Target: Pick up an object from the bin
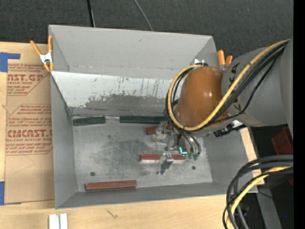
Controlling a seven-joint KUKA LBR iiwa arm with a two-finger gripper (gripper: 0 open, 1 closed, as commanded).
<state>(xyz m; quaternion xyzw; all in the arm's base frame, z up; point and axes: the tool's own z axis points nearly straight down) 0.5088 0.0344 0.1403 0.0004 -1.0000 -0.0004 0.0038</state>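
Note:
My gripper [165, 163] reaches down into the right half of the bin, under the orange dome on the wrist. It stands right over a short reddish-brown bar [148, 158] that lies crosswise on the bin floor; the bar's middle is hidden behind the gripper, and its right end shows just beyond it. Whether the bar is held is hidden from me. A small reddish-brown piece [152, 130] lies just behind the gripper, toward the back wall.
A longer reddish-brown bar [110, 185] lies along the front wall at the left. Two dark green bars lie end to end along the back wall. The arm and its cables cover the bin's right corner.

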